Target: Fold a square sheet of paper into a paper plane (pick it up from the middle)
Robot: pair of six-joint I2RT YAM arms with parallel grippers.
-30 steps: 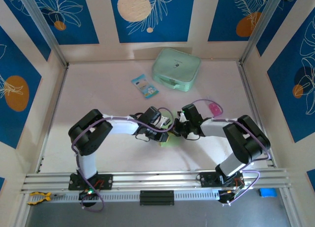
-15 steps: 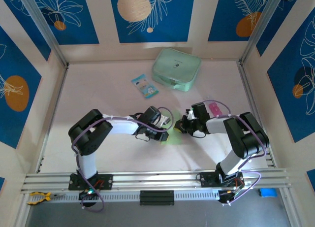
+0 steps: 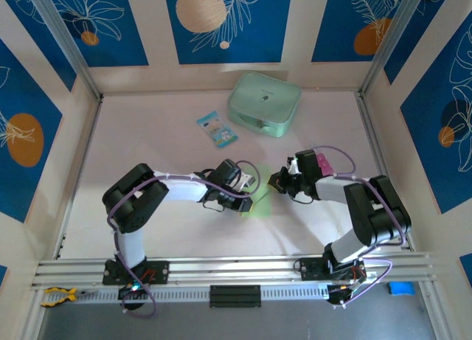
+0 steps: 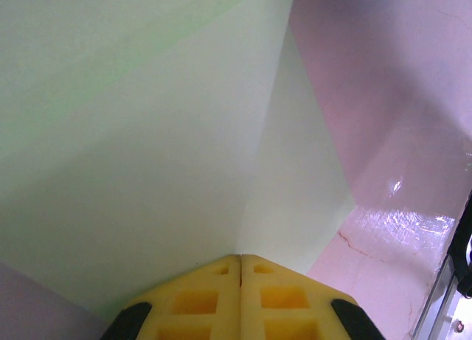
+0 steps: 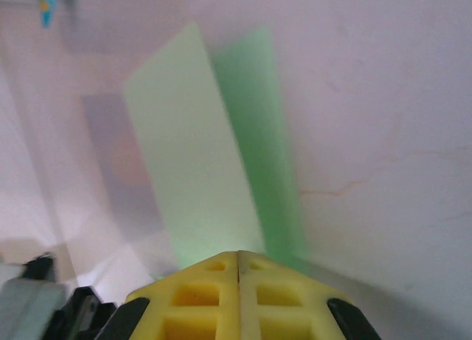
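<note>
The square sheet of paper [image 3: 259, 201] lies near the middle of the worktop [image 3: 147, 152], toward the near side, between the two arms. From where I stand it is a small pale green patch, creased rather than flat. From the left wrist the paper [image 4: 147, 133] shows as broad pale green planes with a sharp fold line running down to the tip of the left tool [image 4: 240, 260]. Its outer edge slants across the pinkish worktop [image 4: 398, 96].

The left tool [image 3: 248, 201] has its yellow fingers [image 4: 199, 303] pressed together with only a thin seam between them. The tip sits right at the sheet's left edge, touching it. Whether a layer of paper is pinched in that seam I cannot tell.

The right tool [image 3: 278, 182] is also drawn together, jaws meeting flush. It hangs at the right edge of the sheet, its tip meeting the paper. Its wrist view looks over the closed tip [image 5: 238, 257] at the paper [image 5: 192, 170], a light strip with a darker green band along its right side.

Well behind, at the far side, sits a mint-green zip case [image 3: 263, 104]. A small blue-and-white packet [image 3: 217, 128] lies just to its left. Neither touches the paper.
</note>
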